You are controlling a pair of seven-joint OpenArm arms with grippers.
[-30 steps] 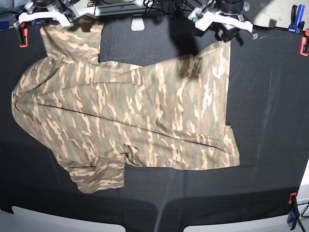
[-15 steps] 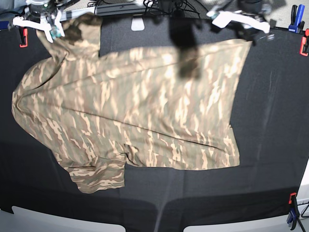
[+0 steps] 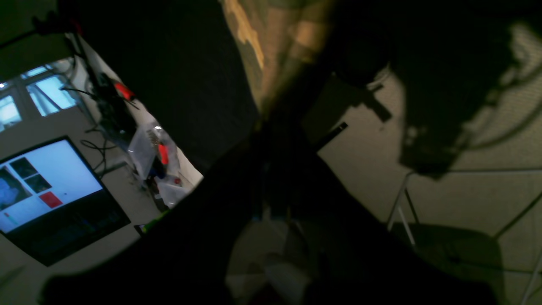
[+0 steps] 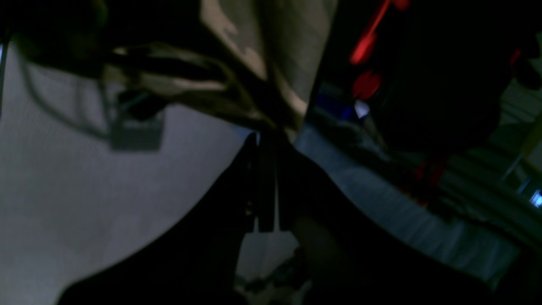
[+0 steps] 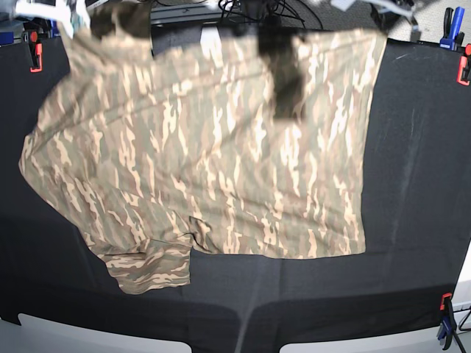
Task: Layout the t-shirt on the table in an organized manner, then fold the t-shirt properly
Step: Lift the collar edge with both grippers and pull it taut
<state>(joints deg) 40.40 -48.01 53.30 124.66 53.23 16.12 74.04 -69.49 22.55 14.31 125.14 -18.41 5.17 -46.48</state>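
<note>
Two arms stretch camo t-shirt [image 5: 206, 147] over the black table [image 5: 412, 184] — layout step, fold not begun.

Left gripper [image 3: 264, 123] and right gripper [image 4: 271, 127] each clamped on a far corner of the cloth, at far right and far left in base view; near hem and sleeve lie on the table. Vs half a sec ago: far edge raised and pulled wider, arms nearly out of frame top, shirt w/ fewer creases. Next, prob: lower it flat w/o bunching, then let go.
</note>
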